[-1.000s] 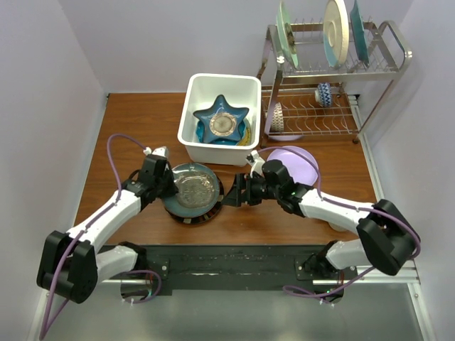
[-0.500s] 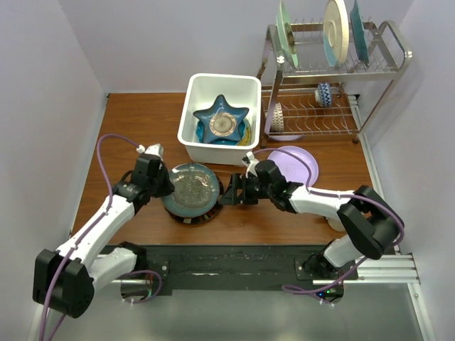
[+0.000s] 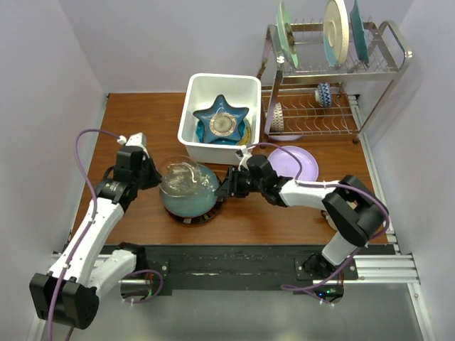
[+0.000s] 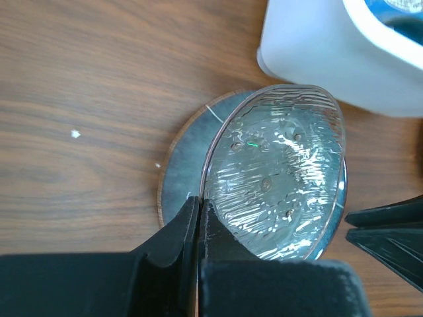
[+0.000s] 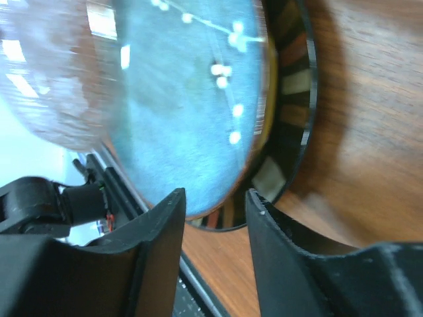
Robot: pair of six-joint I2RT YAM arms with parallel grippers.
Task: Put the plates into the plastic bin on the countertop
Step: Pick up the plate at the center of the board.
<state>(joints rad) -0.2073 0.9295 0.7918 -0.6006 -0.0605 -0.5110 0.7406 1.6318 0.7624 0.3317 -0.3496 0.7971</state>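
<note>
The left gripper is pinched shut on the near rim of the clear glass plate. It holds the plate tilted, just in front of the plastic bin. Under the glass, 2 plates lie stacked flat on the countertop, also just in front of the bin: the dark teal plate on the striped plate. The right gripper is low in front of the bin's right front corner. Its jaws are partly apart, with the stack's edge in the gap, and whether they touch it cannot be told. The star-shaped plate lies inside the bin. The lilac plate lies flat, right of the bin's front corner.
</note>
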